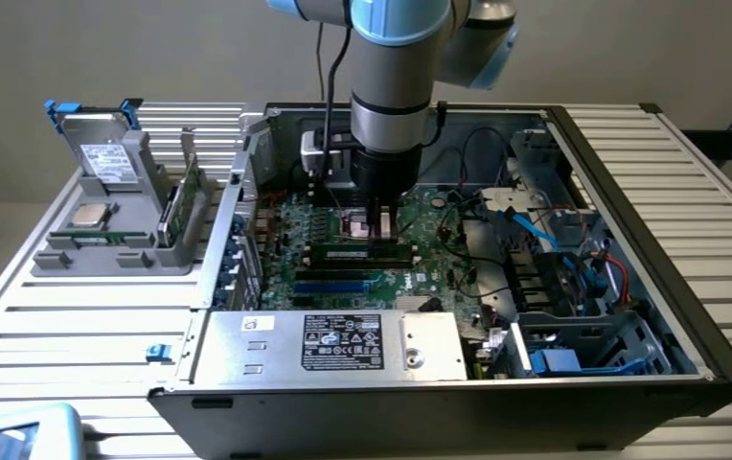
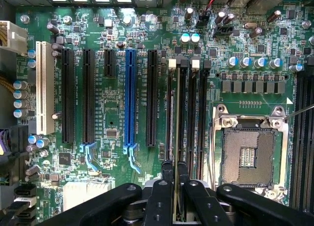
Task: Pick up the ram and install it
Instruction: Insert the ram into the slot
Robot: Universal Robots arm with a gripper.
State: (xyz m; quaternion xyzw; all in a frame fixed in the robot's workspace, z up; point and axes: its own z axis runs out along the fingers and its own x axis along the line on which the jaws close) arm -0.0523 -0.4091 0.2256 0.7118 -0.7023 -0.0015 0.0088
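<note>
The ram (image 2: 171,118) shows edge-on as a thin green strip standing along the outermost of several black memory slots (image 2: 187,108), beside the long black expansion slots. My gripper (image 2: 174,171) reaches down over it, its two black fingertips (image 2: 167,170) pressed against either side of the stick's top edge. In the exterior view the ram (image 1: 359,253) is a dark stick with black chips, upright on the motherboard inside the open computer case. My gripper (image 1: 377,230) is directly above it, shut on its upper edge.
An empty processor socket (image 2: 248,155) lies just beyond the memory slots. A blue expansion slot (image 2: 130,98) and black ones flank the other side. The power supply (image 1: 340,343) borders the near side and cables (image 1: 558,240) crowd the exterior view's right. A grey parts holder (image 1: 110,225) stands outside the case.
</note>
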